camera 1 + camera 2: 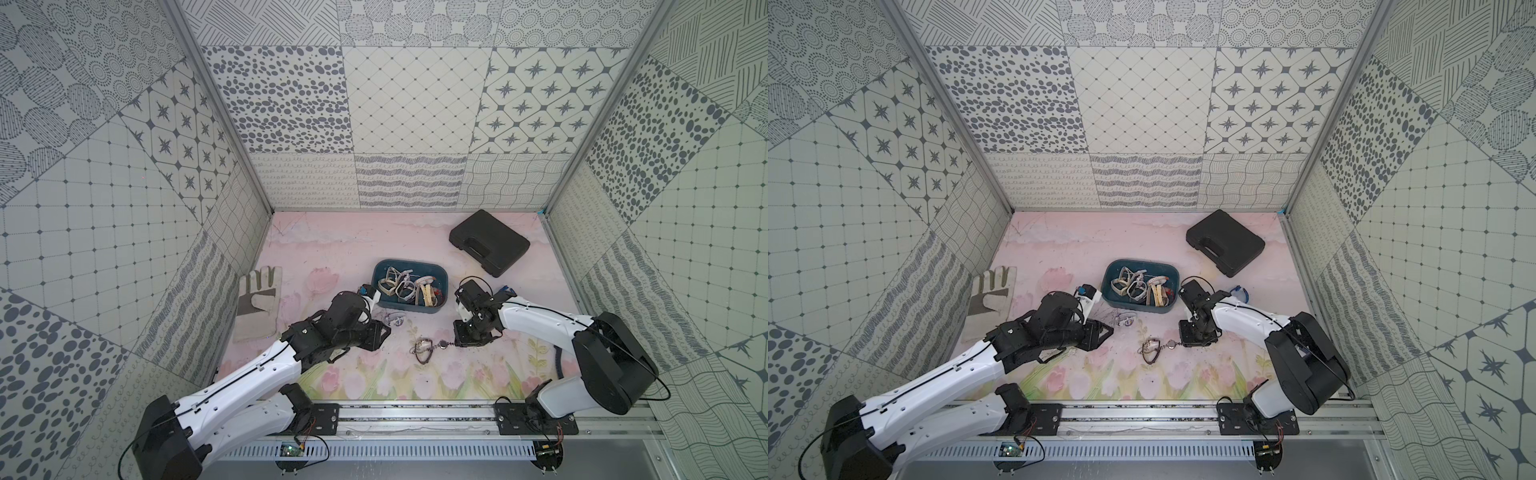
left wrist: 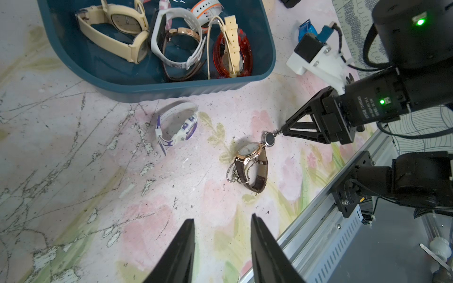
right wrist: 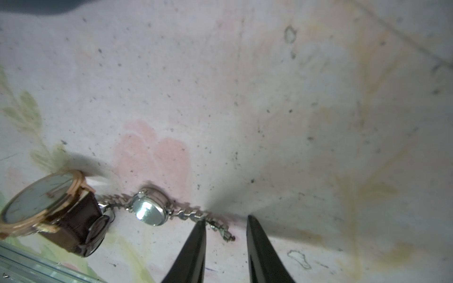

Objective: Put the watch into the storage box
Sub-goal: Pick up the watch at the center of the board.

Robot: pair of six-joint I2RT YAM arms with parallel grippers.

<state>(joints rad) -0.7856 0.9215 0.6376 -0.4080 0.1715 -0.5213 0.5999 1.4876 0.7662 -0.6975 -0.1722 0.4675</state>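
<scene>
The evidently light, limp metal band [image 3: 188, 213] of the watch [image 3: 149, 208] is being straddled at its right end by the right gripper [image 3: 226, 218], jaws spread.

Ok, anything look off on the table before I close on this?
Yes: the silver chain watch looks tangled with the brown-strap watch beside it, its chain draped over that strap. The right gripper, fingers apart, straddles the chain's free end, so a lift may drag both.
</scene>
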